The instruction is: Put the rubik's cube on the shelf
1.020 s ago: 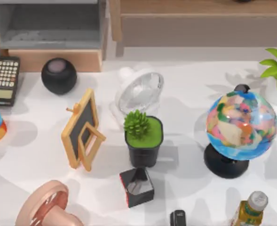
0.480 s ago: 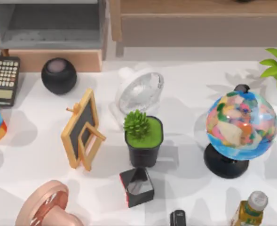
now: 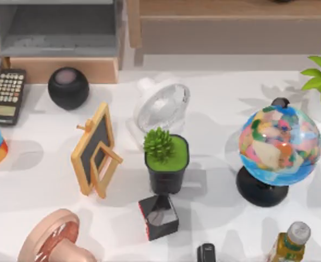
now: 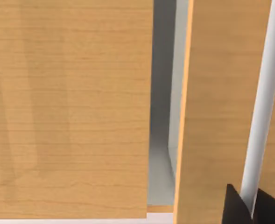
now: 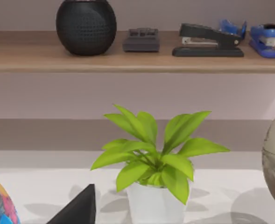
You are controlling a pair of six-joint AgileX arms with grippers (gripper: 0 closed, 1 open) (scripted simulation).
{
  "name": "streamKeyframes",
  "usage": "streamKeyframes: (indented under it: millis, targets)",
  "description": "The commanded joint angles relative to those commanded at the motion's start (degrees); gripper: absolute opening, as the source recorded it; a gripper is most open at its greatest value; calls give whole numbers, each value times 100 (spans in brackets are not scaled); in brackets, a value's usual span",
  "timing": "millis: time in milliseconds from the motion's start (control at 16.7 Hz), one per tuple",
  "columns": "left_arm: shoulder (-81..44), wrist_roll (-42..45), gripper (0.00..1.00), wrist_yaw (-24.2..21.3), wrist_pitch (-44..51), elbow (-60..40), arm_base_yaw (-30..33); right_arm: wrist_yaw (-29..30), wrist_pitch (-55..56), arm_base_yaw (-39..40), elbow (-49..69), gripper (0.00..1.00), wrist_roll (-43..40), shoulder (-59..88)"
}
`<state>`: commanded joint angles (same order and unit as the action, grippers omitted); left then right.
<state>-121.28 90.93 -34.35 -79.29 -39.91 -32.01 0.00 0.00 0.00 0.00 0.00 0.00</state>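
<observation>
Big picture first: the worktop (image 3: 214, 93) is crowded, and the shelf (image 3: 231, 8) runs along its far edge on the right side. Your right claw (image 5: 79, 210) looks straight at that shelf (image 5: 128, 58) over the leafy plant (image 5: 151, 154), near the globe (image 3: 279, 143), so I'd say the right arm is the nearer one for the drop-off. The left claw (image 4: 253, 212) is up close to wooden panels. Where the rubik's cube lies from either claw, I can't tell. Same for whether either claw is spread or pressed together.
</observation>
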Motion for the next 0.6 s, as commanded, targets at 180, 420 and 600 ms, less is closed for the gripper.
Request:
streamKeyframes:
  millis: [180,420,600]
  targets:
    - [-15,7,0,4,1,-10,5,0,0,0,0,100,0,0]
    - [199,35,0,-337,-326,562,-329,0,0,0,0,100,0,0]
    - [416,50,0,-639,-625,1101,-639,0,0,0,0,100,0,0]
